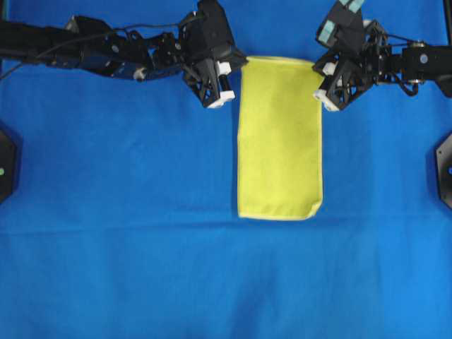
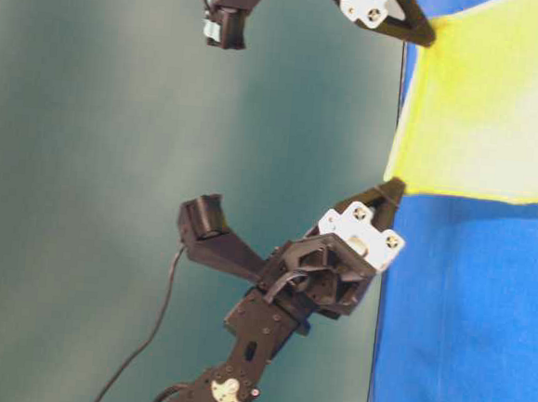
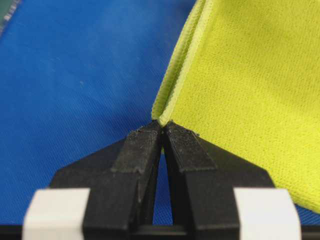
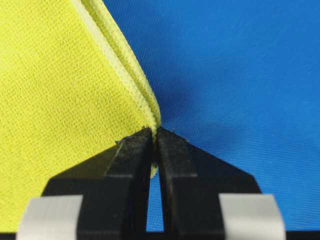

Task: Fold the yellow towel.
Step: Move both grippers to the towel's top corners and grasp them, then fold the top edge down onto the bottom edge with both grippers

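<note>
The yellow towel (image 1: 280,138) lies on the blue cloth as a tall rectangle, doubled over, with its fold at the near end. My left gripper (image 1: 239,67) is shut on its far left corner. In the left wrist view the black fingertips (image 3: 162,125) pinch the stitched hem, and the yellow towel (image 3: 250,90) spreads off to the right. My right gripper (image 1: 318,69) is shut on the far right corner. The right wrist view shows its tips (image 4: 154,131) closed over two hem layers of the yellow towel (image 4: 60,85). Seen from table level, the yellow towel (image 2: 491,107) stretches between both pinched corners.
The large blue cloth (image 1: 127,226) covers the whole table. Black arm bases sit at the left edge (image 1: 6,162) and the right edge (image 1: 445,166). Both arms reach in along the far side.
</note>
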Motion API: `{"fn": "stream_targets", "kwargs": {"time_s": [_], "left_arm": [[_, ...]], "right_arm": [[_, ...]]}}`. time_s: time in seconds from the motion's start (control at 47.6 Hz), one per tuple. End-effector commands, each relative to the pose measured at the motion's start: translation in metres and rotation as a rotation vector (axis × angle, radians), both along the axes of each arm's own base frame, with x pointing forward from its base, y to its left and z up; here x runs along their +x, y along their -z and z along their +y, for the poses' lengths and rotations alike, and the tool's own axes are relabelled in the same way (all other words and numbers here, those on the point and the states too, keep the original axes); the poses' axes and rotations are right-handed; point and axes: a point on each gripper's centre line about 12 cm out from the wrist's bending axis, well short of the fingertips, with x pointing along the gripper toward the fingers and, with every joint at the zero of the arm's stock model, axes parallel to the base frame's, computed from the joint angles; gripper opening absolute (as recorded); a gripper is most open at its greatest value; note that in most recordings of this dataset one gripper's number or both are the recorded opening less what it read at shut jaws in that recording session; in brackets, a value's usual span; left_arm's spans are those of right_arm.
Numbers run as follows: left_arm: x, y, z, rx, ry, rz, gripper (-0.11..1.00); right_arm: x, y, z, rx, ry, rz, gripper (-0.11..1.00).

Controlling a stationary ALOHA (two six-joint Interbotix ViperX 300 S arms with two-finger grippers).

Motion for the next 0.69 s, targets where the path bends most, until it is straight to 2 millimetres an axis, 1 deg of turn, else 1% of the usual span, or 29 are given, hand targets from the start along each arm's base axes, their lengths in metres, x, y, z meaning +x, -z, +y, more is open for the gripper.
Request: {"fn": "stream_targets", "kwargs": {"time_s": [0.0,0.147,0.21,0.273,0.42,0.462,0.672], "left_arm": [[0.002,-0.025,0.002,0.019,-0.003,-0.048,0.02],[0.001,-0.028,-0.006,0.007,0.014,-0.024,0.02],[0.003,-0.032,-0.017,0.002,0.038,-0.014,0.02],[0.004,-0.038,-0.030,0.000,0.064,-0.008,0.02],[0.006,-0.049,-0.066,-0.010,0.143,0.016,0.02],[0.005,-0.050,-0.080,-0.016,0.170,0.025,0.02],[-0.002,-0.042,-0.129,-0.049,0.264,0.066,0.02]], "right_arm": [[0.001,-0.015,-0.004,-0.023,0.011,-0.041,0.04],[0.000,-0.019,0.000,-0.020,0.016,-0.059,0.04],[0.000,-0.022,0.005,-0.015,0.012,-0.071,0.04],[0.002,-0.029,0.015,-0.010,-0.003,-0.098,0.04],[0.001,-0.037,0.041,0.010,-0.047,-0.133,0.04],[0.000,-0.038,0.052,0.022,-0.065,-0.134,0.04],[-0.005,-0.033,0.100,0.092,-0.153,-0.121,0.04]]}}
